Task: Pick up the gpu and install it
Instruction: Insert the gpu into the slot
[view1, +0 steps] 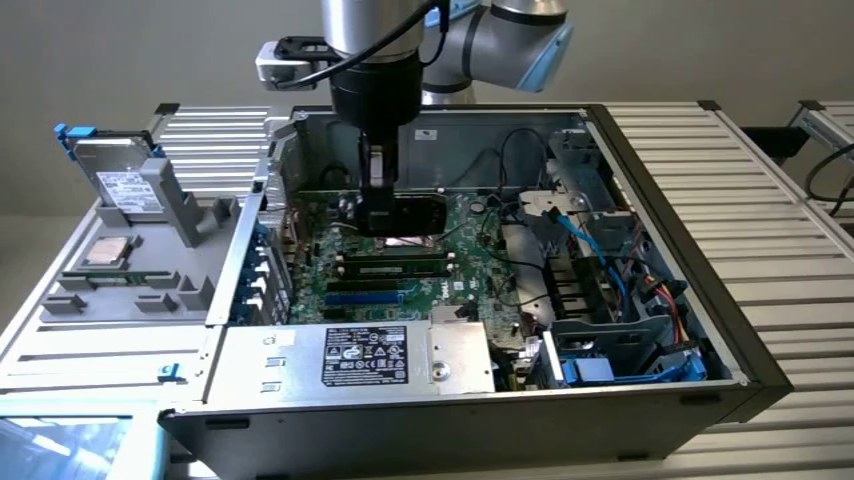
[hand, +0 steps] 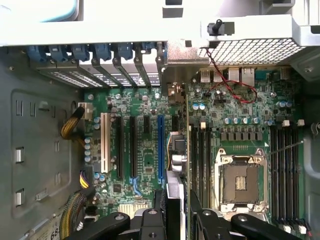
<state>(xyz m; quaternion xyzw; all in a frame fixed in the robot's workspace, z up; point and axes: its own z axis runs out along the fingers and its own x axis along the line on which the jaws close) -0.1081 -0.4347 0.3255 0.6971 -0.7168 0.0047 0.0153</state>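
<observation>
- The arm comes down from above into the open computer case (view1: 657, 128), with its wrist pointing almost straight down
- The tool (view1: 380, 200) is low inside the case, just above the green motherboard (view1: 400, 290)
- The tool (hand: 176, 201) is clenched on the graphics card (hand: 179, 155), with one finger on each flat side of it
- The graphics card (view1: 411, 215) stands on its edge, with its black side toward the exterior camera
- In the wrist view the card is seen from its thin edge, and it lies between the long blue slot (hand: 160, 150) and the processor socket (hand: 240, 182), over the near memory slots (hand: 200, 160)
- I cannot tell if the lower edge of the card touches the motherboard (hand: 142, 165)
- A memory stick (view1: 394, 268) sits in its slot near the tool, on the camera side
- Blue cables (view1: 587, 250) and dark wires run on the exterior view's right side of the case, apart from the tool
- A red and black wire (hand: 230, 80) lies over the board near the rear ports
- The power supply (view1: 367, 355) with its label is at the front edge of the case
- On the exterior view's left, a grey holder (view1: 160, 240) carries a hard drive (view1: 120, 185) and a processor chip (view1: 104, 255)
- The case rests on a ribbed metal worktop (view1: 787, 250)
</observation>
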